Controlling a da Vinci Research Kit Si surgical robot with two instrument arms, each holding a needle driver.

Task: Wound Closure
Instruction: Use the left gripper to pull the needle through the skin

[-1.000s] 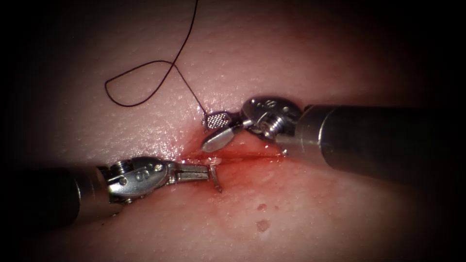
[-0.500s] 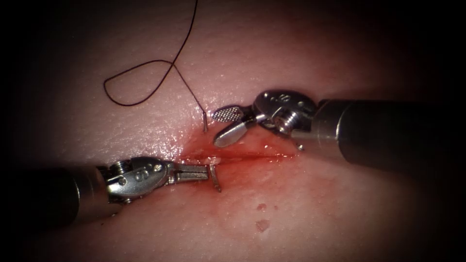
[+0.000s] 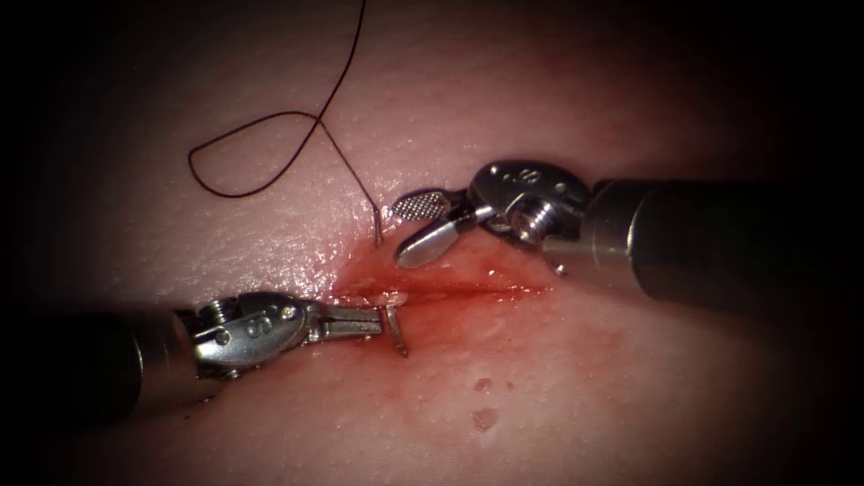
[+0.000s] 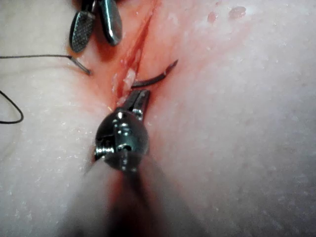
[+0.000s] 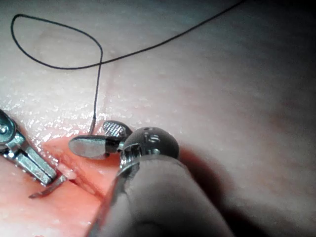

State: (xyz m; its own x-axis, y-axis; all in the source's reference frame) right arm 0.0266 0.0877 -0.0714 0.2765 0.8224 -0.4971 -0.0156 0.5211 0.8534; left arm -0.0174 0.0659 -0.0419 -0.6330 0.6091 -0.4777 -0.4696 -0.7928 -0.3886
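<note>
Jaws first: left tool (image 3: 364,320) is nearly shut just short of the needle (image 3: 396,331), by the stretch that sticks out of the tissue (image 3: 630,396) on the near side of the cut (image 3: 450,290). In the left wrist view the needle (image 4: 155,79) shows as a short dark arc with its tip free, just beyond the left tool's jaws.

Right tool (image 3: 423,223) has its jaws spread wide and holds nothing. It hovers over the far lip of the cut, just right of the needle's tail end (image 3: 378,229).

That tail rises out of the tissue on the far side, with the thread (image 3: 261,153) running up from it into a loop, then away. So the needle spans the cut under the surface, long axis roughly crosswise to it, mid-curve buried.

Nearer arm: left for the point, right for the tail and thread. Red fluid (image 3: 504,270) pools along the cut.

The right wrist view shows the same: spread right tool (image 5: 101,140) beside the thread (image 5: 96,89), left tool (image 5: 29,163) just beside the needle (image 5: 47,190).
</note>
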